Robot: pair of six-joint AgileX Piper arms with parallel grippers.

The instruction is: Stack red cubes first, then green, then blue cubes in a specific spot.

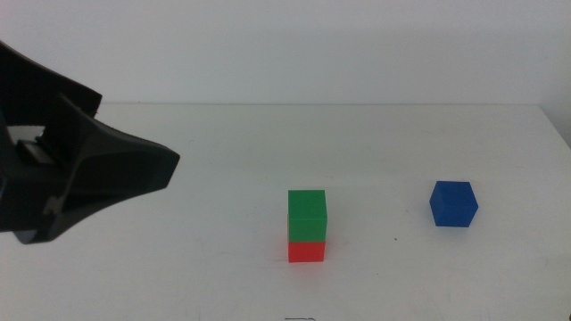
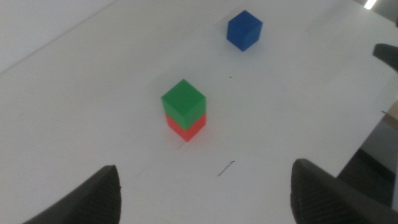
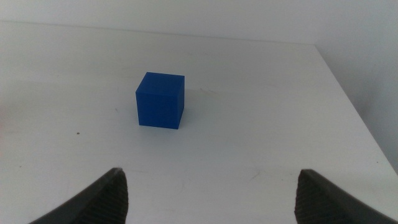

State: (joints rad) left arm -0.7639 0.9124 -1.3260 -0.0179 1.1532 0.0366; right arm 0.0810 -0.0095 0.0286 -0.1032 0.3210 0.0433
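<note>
Green on red: I've got the green cube (image 1: pixel 308 215) sitting square on the red cube (image 1: pixel 306 251), two tiers up on the white table (image 1: pixel 223 152).
Blue: the blue cube (image 1: pixel 453 203) is alone on the table, well apart from the stack and untouched.
Left pincer: my left gripper (image 2: pixel 205 190) hangs spread wide and empty; the stack lies ahead of it, centred between its jaws, with blue farther off beyond.
Left arm: in the middle view it's the dark bulk (image 1: pixel 71 169) at the left side, clear of the stack.
Right pincer: my right gripper (image 3: pixel 211 193) is spread too, holding nothing; blue sits just ahead, slightly toward one jaw, not yet between them.
Done: red placed, green on top, I'd say two of three.
Left to do: pick up blue and set it on green.
Next: I reckon the right arm takes it.
</note>
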